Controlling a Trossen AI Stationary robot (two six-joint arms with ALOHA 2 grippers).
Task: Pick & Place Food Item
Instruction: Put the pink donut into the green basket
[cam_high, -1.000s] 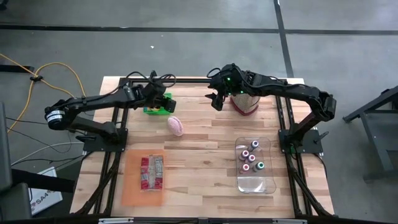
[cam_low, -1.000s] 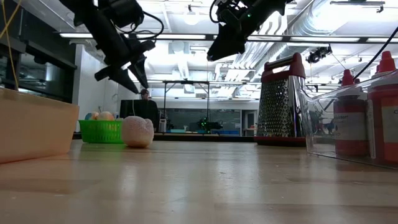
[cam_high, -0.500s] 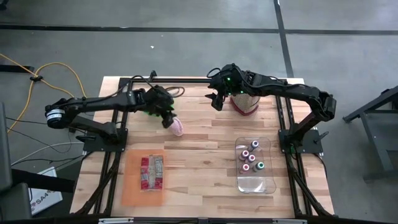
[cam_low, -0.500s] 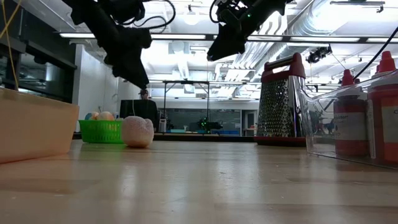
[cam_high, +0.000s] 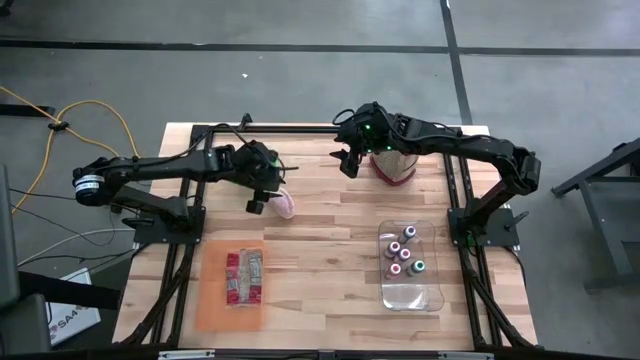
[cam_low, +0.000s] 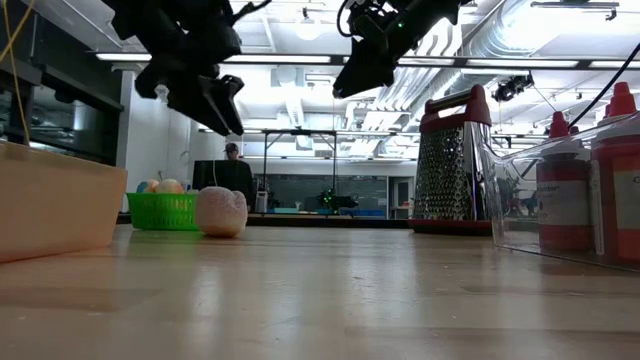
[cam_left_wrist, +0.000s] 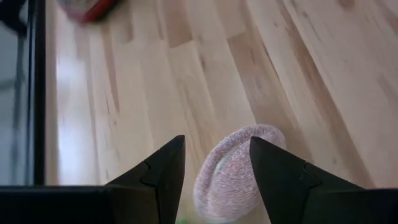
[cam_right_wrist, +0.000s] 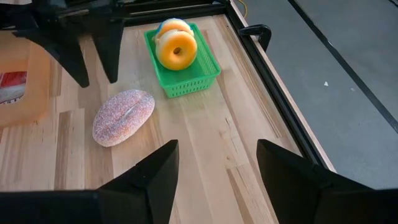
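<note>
Starting at the left, an orange tray (cam_high: 231, 290) holds a wrapped packet (cam_high: 244, 277). The left gripper (cam_high: 262, 200) hangs spread above the pink bread roll (cam_high: 285, 204), which lies on the table (cam_high: 330, 260) just beside a green basket (cam_right_wrist: 186, 78) of doughnuts (cam_right_wrist: 176, 50). The right gripper (cam_high: 346, 160) waits spread near the grater (cam_high: 394, 166). A clear bin (cam_high: 408, 292) holds bottles (cam_high: 400, 253); mid-table boards lie bare.

Spread fingers (cam_left_wrist: 163, 171) frame pink bun (cam_left_wrist: 233, 168) — wood table (cam_left_wrist: 137, 93).
</note>
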